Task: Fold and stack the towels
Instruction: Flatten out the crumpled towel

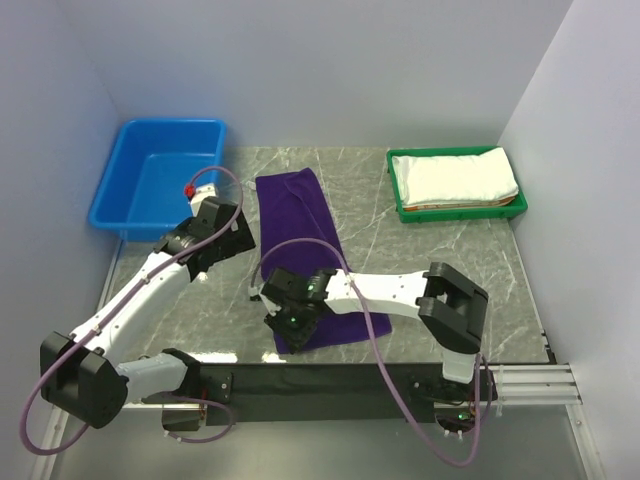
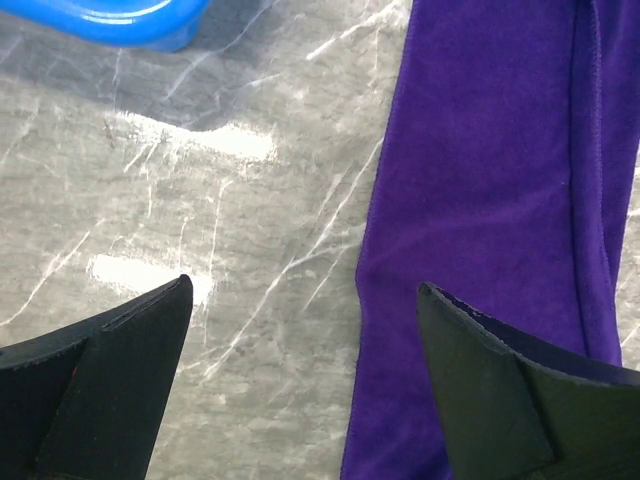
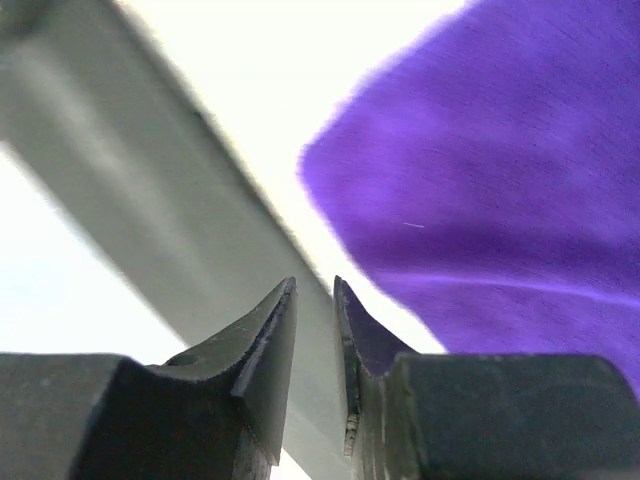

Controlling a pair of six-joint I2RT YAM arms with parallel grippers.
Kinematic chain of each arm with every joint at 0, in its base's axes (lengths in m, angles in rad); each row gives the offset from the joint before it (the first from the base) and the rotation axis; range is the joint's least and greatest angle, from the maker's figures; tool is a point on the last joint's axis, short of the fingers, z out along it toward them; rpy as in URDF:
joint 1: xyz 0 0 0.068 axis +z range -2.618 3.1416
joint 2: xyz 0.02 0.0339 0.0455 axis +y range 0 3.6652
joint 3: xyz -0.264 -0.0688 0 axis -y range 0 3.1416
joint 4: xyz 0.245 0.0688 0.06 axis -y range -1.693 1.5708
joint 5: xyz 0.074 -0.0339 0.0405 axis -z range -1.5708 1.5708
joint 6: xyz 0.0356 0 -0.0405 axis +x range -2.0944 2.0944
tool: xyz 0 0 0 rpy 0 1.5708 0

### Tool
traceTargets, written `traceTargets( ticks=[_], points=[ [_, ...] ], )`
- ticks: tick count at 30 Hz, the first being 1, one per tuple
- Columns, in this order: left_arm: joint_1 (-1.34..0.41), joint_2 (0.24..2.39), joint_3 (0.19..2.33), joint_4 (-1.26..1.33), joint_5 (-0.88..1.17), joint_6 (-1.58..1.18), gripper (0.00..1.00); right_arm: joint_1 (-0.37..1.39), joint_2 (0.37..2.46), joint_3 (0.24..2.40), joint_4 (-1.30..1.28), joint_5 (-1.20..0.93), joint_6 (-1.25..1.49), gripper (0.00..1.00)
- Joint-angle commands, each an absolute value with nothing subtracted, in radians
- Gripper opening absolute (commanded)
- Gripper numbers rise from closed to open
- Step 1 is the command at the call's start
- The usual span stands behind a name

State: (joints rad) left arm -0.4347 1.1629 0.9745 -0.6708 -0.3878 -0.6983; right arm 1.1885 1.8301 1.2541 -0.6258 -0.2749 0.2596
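The dark purple towel (image 1: 300, 250) lies on the grey marble table as a long narrow strip, running from far to near. It also shows in the left wrist view (image 2: 500, 180) and in the right wrist view (image 3: 480, 170). My left gripper (image 1: 228, 236) (image 2: 305, 286) is open and empty, and straddles the strip's left edge at mid-length. My right gripper (image 1: 283, 312) (image 3: 315, 283) hovers at the strip's near left corner. Its jaws are almost together with nothing between them. The white towel (image 1: 462, 177) lies folded in the green tray (image 1: 400, 205), with a thin orange edge (image 1: 450, 207) under it.
A blue bin (image 1: 110, 195) stands at the back left, and its corner shows in the left wrist view (image 2: 100, 20). A black bar (image 1: 330, 380) runs along the table's near edge. White walls close in the left, back and right sides.
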Motion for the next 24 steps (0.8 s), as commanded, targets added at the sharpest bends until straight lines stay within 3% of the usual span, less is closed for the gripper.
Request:
traceTargets(
  ticks=[1,11,24],
  points=[
    [-0.428,1.184,1.034,-0.658,-0.367,-0.664,0.99,1.158,1.708,1.295,-0.606,-0.359,0.203,0.31],
    [-0.43,1.423,1.129,-0.552,-0.215,-0.661,0.98,0.799,1.632,1.229,-0.519,0.063,0.212,0.43],
    [-0.509,1.802,1.331,-0.512,-0.164,-0.68,0.91,0.66,1.89,1.331,-0.356,0.043,0.16,0.5]
  ],
)
